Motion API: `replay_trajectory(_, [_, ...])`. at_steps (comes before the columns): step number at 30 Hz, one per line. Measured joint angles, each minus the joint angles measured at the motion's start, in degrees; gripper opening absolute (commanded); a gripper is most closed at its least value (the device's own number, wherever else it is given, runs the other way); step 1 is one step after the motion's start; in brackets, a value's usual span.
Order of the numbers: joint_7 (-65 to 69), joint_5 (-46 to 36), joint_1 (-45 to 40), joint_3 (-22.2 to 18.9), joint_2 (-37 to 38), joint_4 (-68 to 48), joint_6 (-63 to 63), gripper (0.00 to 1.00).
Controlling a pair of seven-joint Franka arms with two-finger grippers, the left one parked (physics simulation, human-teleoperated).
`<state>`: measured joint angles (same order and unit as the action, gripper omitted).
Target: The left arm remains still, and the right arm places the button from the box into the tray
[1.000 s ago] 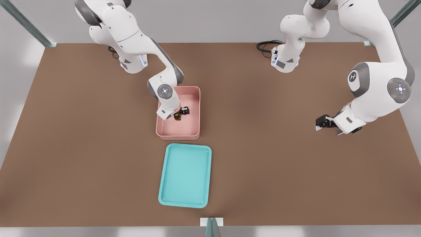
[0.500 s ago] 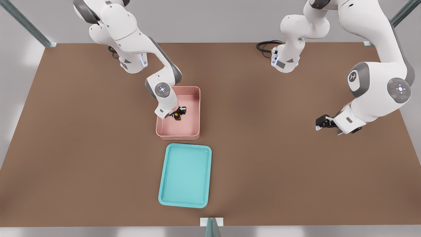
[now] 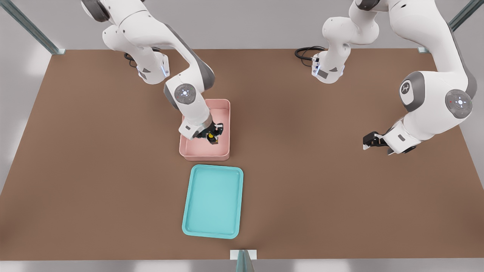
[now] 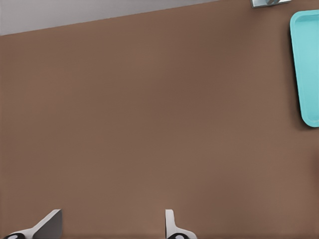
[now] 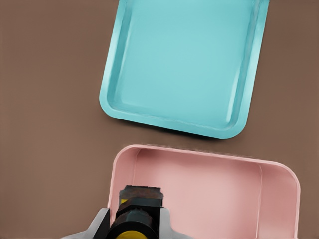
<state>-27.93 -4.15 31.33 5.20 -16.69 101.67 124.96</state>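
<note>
Button [image 3: 211, 135] pinched between the 2 fingers of the right arm's gripper [image 3: 213, 138], seen in the front view over the pink box [image 3: 225, 109], toward its wall nearest the tray [image 3: 212, 201]. Likely raised off the box floor, judging by the right wrist view, where box and tray both lie well below the clamped piece; contact with the floor not fully ruled out. Step in hand, by that reading: lift and carry, grasp already made, release not yet done.

Next move: clear the near wall of the box, travel across the narrow strip of table [image 3: 340, 189] to the turquoise tray, lower onto its flat floor, then part the fingers.

Tiny and boxy: dark base [image 5: 142, 195] gripped at the sides, round yellow cap [image 5: 130, 234] showing partly at the edge of the right wrist view. Rigid by its look; small enough to slip if the grip slackens.
</note>
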Motion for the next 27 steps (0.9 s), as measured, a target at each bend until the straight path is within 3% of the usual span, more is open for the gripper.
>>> replay_trajectory(8, [3.3,0.7,-3.3,-0.7,-22.4,-33.2,-15.5,0.37])
replay_trajectory(12, [5.8,1.0,-3.4,-3.2,-32.6,-45.3,-18.2,0.37])
replay_trajectory(18, [10.0,2.1,-3.3,-4.9,-41.3,-51.9,-16.1,0.38])
replay_trajectory(19, [10.5,2.3,-3.3,-4.8,-41.7,-52.2,-15.6,0.53])
replay_trajectory(20, [11.0,2.6,-3.2,-4.8,-41.9,-52.3,-15.1,0.85])
replay_trajectory(21, [11.4,2.8,-3.2,-4.7,-41.9,-52.3,-14.8,0.93])
replay_trajectory(24, [12.5,3.1,-3.2,-4.3,-41.1,-52.2,-14.3,1.0])
replay_trajectory(27, [12.6,3.0,-3.1,-3.3,-31.0,-51.9,-20.0,1.0])
